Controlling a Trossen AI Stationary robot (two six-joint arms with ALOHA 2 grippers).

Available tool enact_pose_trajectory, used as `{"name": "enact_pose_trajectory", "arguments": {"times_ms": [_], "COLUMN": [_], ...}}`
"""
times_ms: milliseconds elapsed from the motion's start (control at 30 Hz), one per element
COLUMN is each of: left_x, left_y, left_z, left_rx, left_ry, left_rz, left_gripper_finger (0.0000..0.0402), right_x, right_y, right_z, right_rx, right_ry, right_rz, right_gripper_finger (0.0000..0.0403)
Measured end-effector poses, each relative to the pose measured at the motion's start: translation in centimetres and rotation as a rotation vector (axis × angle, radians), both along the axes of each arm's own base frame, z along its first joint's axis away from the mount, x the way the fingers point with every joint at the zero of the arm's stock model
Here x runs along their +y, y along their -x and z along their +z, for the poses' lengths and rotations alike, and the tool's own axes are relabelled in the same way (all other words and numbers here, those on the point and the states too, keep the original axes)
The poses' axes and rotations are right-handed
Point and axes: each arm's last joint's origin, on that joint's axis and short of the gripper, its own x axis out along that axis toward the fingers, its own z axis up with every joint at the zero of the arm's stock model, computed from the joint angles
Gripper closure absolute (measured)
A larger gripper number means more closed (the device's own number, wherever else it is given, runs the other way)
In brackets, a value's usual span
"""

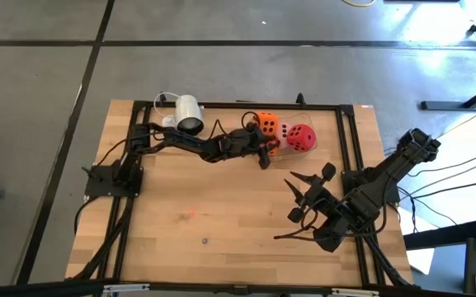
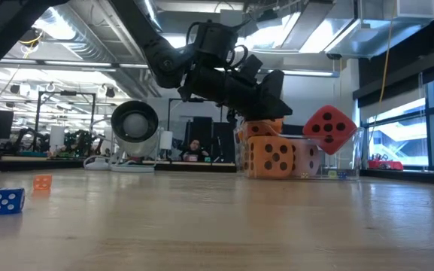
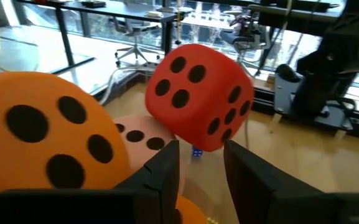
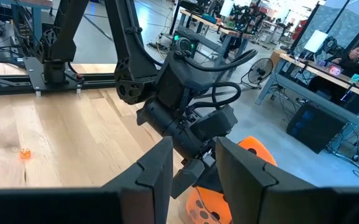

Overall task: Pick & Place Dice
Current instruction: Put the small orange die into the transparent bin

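Observation:
Four dice sit clustered by the table's far edge. An orange die (image 1: 266, 124) lies stacked on another orange die (image 2: 269, 156). The pale pink die (image 1: 285, 132) lies between them and the red die (image 1: 301, 137). The red die (image 2: 329, 128) is tilted, perched on the pink one (image 3: 139, 137). My left gripper (image 1: 265, 153) is open and hovers low over the pile; in the left wrist view it (image 3: 201, 168) stands between the big orange die (image 3: 48, 137) and the red die (image 3: 198, 93). My right gripper (image 1: 302, 194) waits open at the table's right. My left gripper comes slanting down from the table's left onto the pile. Its fingers (image 3: 160, 174) stand right beside the upper orange die (image 2: 265, 128) and the pink die. I cannot tell whether they touch either one.
A white cylindrical lamp (image 1: 188, 114) lies left of the dice with its cable. A clear container wall (image 2: 344, 158) rises around the pile. A tiny blue die (image 2: 6, 199) and a tiny orange die (image 2: 42, 181) lie on the bare wood toward the near side.

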Motion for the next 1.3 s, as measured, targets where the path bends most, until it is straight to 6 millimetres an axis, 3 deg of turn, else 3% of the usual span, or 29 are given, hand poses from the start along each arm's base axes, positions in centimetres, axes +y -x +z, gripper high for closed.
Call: {"name": "enact_pose_trajectory", "arguments": {"times_ms": [433,667,1067,1200,1300], "left_x": [-1.0,-2.7,-10.5,-13.0,-14.4], "left_y": [0.1,1.7,7.9,9.7,10.8], "left_z": [0.7,4.3,12.2,13.9,14.4], "left_rx": [-0.022,0.070,0.270,0.260,0.245], "left_ry": [0.105,0.166,-0.014,-0.070,-0.093], "left_rz": [-0.247,-0.448,-0.555,-0.550,-0.543], "left_gripper_finger": [0.0301,0.0312,0.0318,0.0318,0.0319], "right_x": [0.0,0.0,0.3,0.6,-0.2], "right_y": [0.0,0.0,0.4,2.3,4.2], "right_z": [-0.1,-0.1,-0.1,-0.1,0.9], "right_rx": [0.018,0.023,-0.016,-0.028,-0.099], "right_ry": [-0.010,-0.006,0.055,0.119,0.096], "right_rz": [0.012,0.012,-0.004,0.025,0.031], "right_gripper_finger": [0.0280,0.0280,0.0280,0.0280,0.0280]}}
